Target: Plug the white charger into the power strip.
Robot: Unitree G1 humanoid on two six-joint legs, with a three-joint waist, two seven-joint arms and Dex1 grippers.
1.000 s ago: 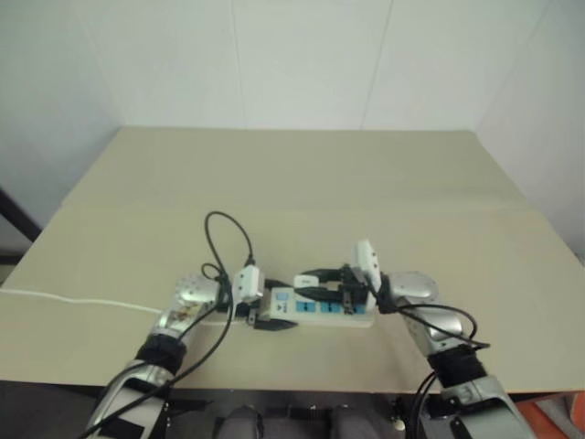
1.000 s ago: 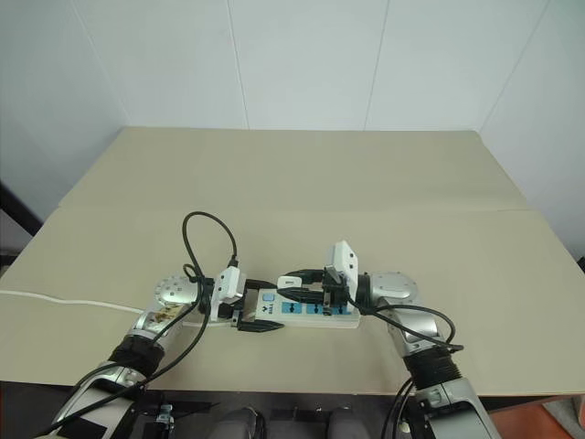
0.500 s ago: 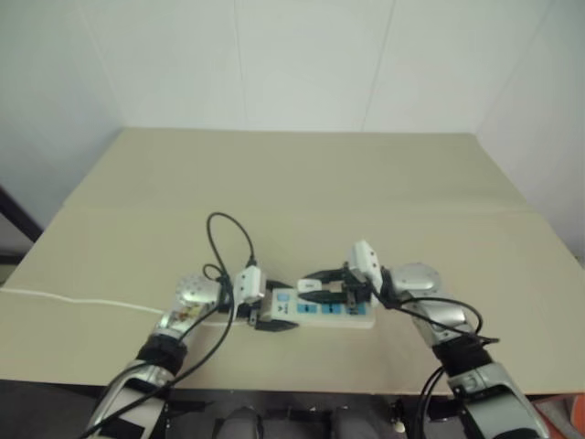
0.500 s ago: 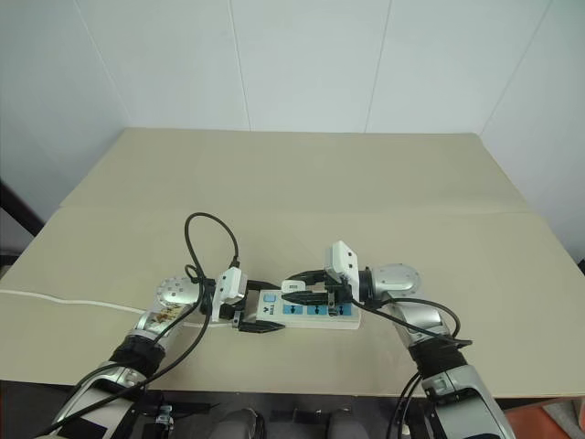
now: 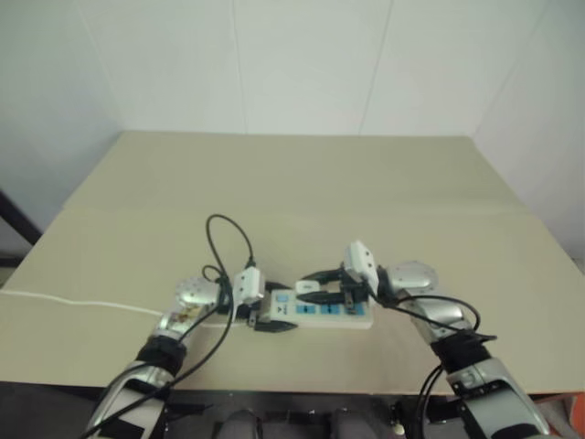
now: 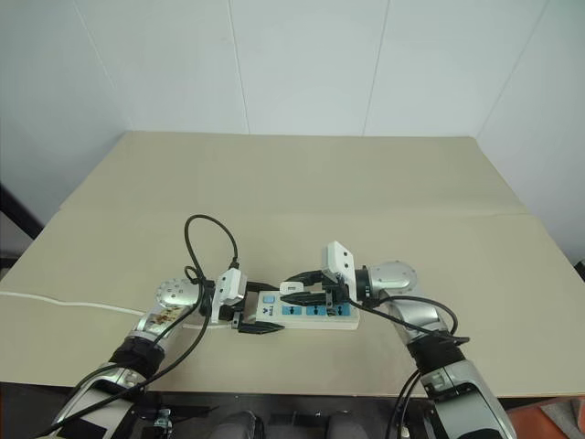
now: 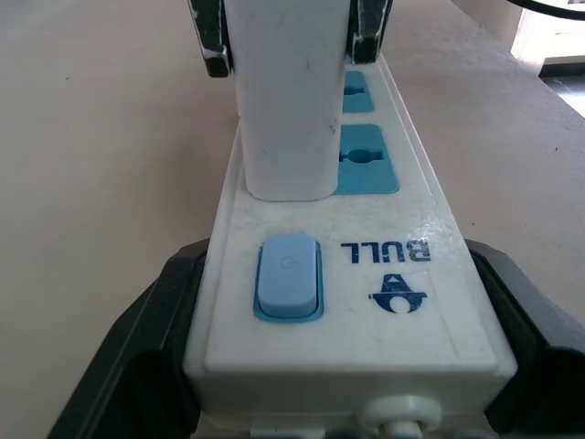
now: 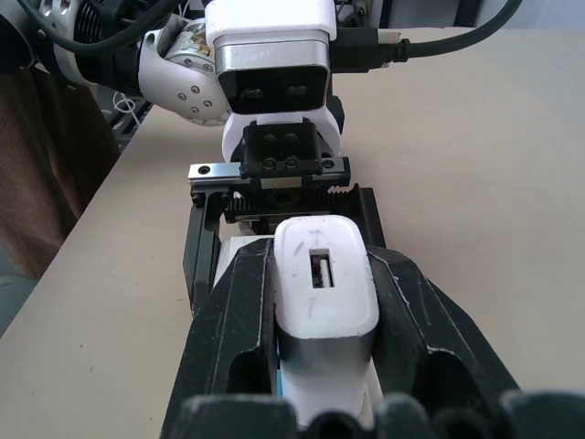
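White charger (image 7: 283,101) is standing upright on the power strip (image 7: 366,302), at the socket just beside the switch; looks light, rigid, smooth-sided, prob best pinched on flat sides. Right gripper (image 8: 315,315) is clamping it; left gripper (image 6: 259,321), spread wide, is bracing strip's switch end on table (image 6: 302,183).

white charger (image 8: 324,297) (USB port up) — in jaws

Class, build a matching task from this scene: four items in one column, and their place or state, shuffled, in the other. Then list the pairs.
Column 1:
1. charger
2. power strip
3. left gripper
4. right gripper

Column 2:
A. clamped around the strip's switch end
B. lying flat on the table
C. standing upright on the strip beside the blue switch
D. shut on the charger

Pairs: 1-C, 2-B, 3-A, 4-D
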